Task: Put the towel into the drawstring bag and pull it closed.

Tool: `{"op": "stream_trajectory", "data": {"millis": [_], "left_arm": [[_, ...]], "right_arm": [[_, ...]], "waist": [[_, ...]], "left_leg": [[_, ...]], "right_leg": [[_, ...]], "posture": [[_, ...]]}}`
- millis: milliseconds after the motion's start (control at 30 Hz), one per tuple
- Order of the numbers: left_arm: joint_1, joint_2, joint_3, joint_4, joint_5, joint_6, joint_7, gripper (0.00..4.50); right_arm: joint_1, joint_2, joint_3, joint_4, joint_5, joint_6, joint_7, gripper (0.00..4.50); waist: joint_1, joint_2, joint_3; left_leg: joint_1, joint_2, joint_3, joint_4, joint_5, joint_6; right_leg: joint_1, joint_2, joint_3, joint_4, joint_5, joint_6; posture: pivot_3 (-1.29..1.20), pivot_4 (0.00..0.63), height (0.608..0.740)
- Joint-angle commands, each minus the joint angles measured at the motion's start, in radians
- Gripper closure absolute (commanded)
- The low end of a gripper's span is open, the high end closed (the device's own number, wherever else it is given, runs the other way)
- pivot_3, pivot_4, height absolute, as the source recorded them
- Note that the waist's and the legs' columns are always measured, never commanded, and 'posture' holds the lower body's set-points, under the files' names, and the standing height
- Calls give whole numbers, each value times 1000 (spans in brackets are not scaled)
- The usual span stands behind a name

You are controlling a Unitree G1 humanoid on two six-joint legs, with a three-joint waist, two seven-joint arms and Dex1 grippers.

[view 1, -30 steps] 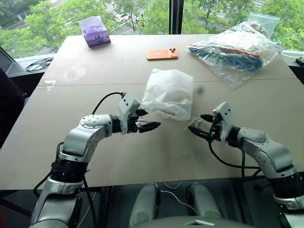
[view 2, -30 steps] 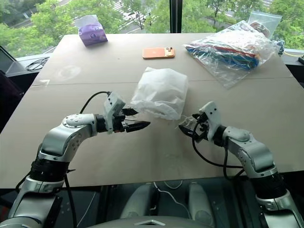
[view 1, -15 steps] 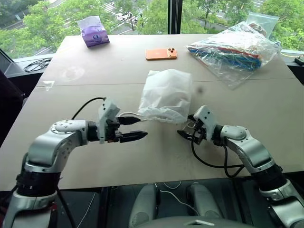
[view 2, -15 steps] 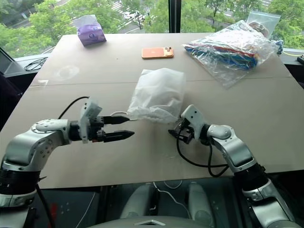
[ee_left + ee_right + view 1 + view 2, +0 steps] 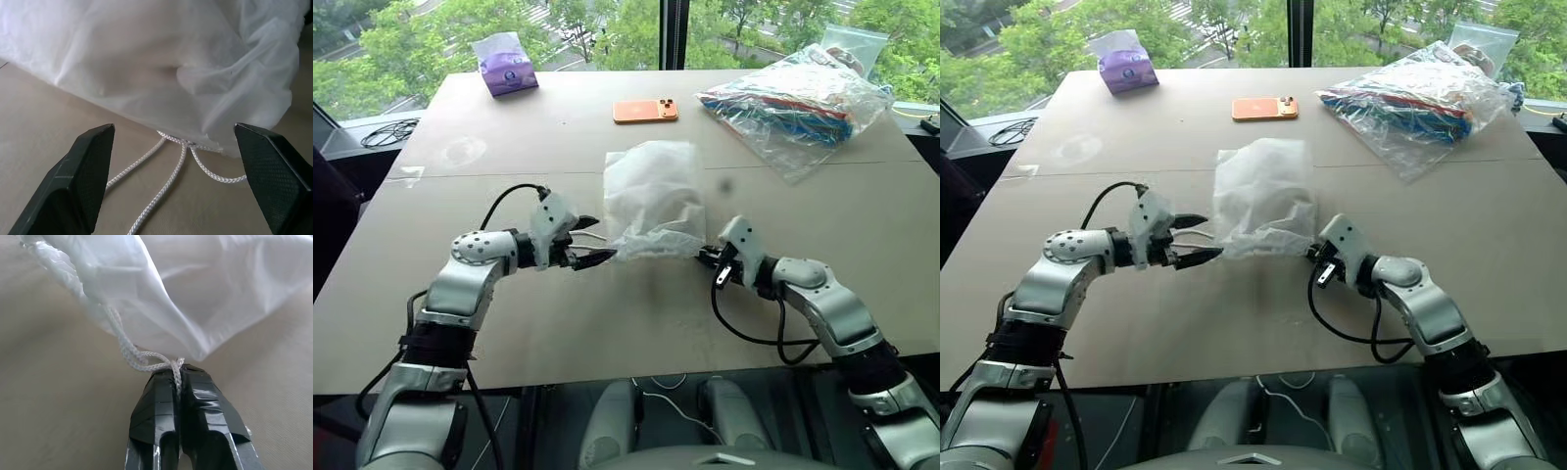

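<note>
At centre-left of the left eye view, the left tool (image 5: pixel 590 241) stands spread and holds nothing. Its cord (image 5: pixel 171 169) runs straight ahead between the fingers, out of the near left corner of the drawstring bag (image 5: pixel 654 201). The bag lies mid-frame on the table (image 5: pixel 509 137), bulging; the towel cannot be made out through it. At centre-right, the right tool (image 5: pixel 177 377) is pressed together on the right cord (image 5: pixel 128 350). Judged next: left tool closes, then both pull apart.
</note>
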Motion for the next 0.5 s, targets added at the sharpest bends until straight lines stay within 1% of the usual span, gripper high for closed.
{"op": "stream_trajectory", "data": {"millis": [33, 133, 200, 233, 300, 367, 500], "left_arm": [[-53, -12, -19, 93, 69, -129, -3, 458], [-69, -21, 1, 139, 58, -179, -26, 458], [-71, 11, 36, 159, 42, -174, -43, 458], [-73, 43, 49, 187, 51, -182, -52, 458], [-74, 93, 53, 243, 76, -201, -67, 458], [-71, 117, 43, 277, 86, -211, -88, 458], [-82, 107, 40, 333, 104, -227, -68, 458]], "right_arm": [[7, -1, -41, -54, 6, 8, -3, 4401], [19, 3, -51, -66, 4, 16, -13, 4401], [34, 3, -58, -80, 7, 24, -18, 4401], [42, 4, -61, -89, 10, 29, -21, 4401], [52, 4, -64, -99, 13, 33, -22, 4401], [55, 6, -62, -100, 12, 34, -23, 4401], [47, 9, -61, -95, 10, 36, -18, 4401]], "waist": [[0, 0, 0], [0, 0, 0], [-2, 0, 0], [-3, 0, 0], [-8, 0, 0], [-9, 0, 0], [2, 0, 0]], "left_leg": [[0, 0, 0, 0, 0, 0], [0, 0, 0, 0, 0, 0], [0, 0, 0, 0, 0, 0], [0, 0, 0, 0, 0, 0], [0, 1, 0, 0, 0, 0], [0, 1, 0, 0, 0, 0], [0, 2, 0, 0, 0, 0]], "right_leg": [[0, 0, 0, 0, 0, 0], [0, 0, 0, 0, 0, 0], [0, 0, 0, 0, 0, 0], [0, 0, 0, 0, 0, 0], [-1, 0, 0, 1, 0, 0], [-1, 1, 1, 2, 0, 0], [0, 0, 0, 2, 0, 0]], "posture": [[0, 150, 740], [0, 150, 740], [0, 150, 740], [0, 150, 740], [0, 150, 740], [0, 150, 740], [0, 150, 740]]}}
